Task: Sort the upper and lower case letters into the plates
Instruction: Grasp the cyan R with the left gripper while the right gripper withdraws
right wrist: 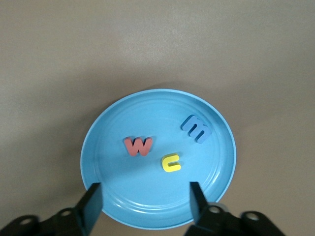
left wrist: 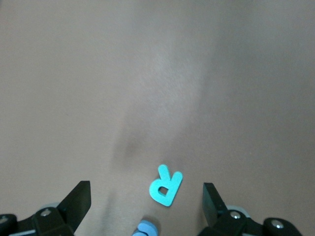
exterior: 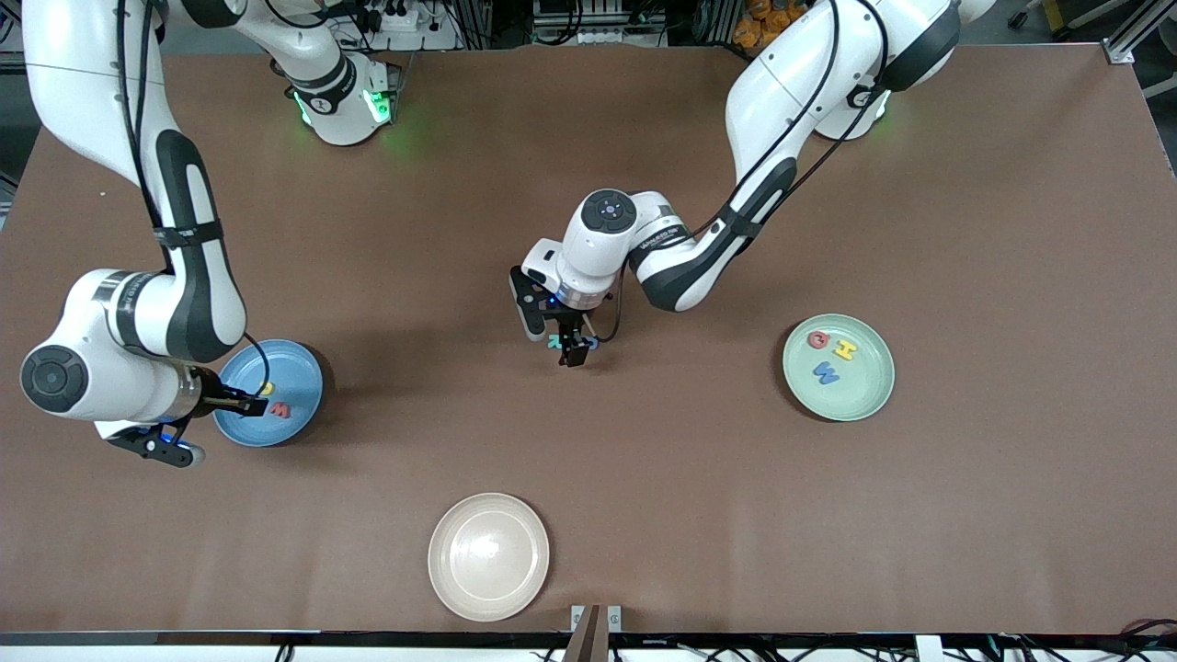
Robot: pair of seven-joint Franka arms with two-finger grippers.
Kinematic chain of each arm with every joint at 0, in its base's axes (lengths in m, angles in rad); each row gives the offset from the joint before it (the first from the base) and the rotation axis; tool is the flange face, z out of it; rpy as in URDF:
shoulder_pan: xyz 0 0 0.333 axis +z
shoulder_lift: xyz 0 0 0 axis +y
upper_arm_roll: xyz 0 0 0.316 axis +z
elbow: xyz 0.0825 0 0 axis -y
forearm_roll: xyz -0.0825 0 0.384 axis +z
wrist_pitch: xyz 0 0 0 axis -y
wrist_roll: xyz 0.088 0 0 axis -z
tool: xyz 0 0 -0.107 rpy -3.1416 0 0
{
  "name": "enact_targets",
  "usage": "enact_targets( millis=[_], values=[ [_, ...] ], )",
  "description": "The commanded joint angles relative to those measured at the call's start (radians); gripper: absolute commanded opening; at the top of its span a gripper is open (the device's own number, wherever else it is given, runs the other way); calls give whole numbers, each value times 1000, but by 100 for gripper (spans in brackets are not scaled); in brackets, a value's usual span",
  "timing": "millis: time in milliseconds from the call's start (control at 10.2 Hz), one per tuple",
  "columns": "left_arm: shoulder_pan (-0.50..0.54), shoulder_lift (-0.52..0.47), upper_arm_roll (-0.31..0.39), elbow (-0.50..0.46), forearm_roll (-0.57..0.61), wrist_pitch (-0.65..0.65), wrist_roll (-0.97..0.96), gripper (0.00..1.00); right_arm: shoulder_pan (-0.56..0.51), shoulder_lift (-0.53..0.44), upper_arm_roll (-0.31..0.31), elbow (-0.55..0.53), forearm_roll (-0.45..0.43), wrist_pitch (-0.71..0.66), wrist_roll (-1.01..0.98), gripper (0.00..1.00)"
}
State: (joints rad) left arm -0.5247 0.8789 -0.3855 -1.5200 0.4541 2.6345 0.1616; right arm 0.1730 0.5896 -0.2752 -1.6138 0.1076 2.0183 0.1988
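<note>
The right gripper (right wrist: 143,201) hangs over the blue plate (exterior: 285,372), jaws apart and holding nothing; in that plate lie a red w (right wrist: 138,146), a yellow c (right wrist: 172,162) and a blue m (right wrist: 196,129). The left gripper (left wrist: 146,199) is low over the bare table (exterior: 965,515) at mid-table, well apart from the blue plate toward the left arm's end, jaws wide apart around a teal R (left wrist: 165,185) lying flat, with a small blue piece (left wrist: 146,228) beside it. Farther toward that end sits the mint plate (exterior: 874,391), holding a red letter (exterior: 817,340), a yellow H (exterior: 845,349) and a blue W (exterior: 826,372). A cream plate (exterior: 488,556) lies nearer the front camera than the blue plate.
</note>
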Motion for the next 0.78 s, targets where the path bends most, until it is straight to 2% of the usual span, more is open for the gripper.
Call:
enact_targets(
  millis=[0,195,489,684],
  values=[
    [-35,43,34,14,41,10,-4,100,-1,-1,14,0,-9,-9,-1,100],
    [-55,49,59,15,40,10,-5,98,0,4,14,0,-9,-9,-1,100],
    [-69,57,62,20,38,10,-25,81,5,7,14,0,-9,-9,1,100],
    [-74,57,62,24,31,10,-39,78,5,7,14,-1,-9,-9,1,100]
  ],
)
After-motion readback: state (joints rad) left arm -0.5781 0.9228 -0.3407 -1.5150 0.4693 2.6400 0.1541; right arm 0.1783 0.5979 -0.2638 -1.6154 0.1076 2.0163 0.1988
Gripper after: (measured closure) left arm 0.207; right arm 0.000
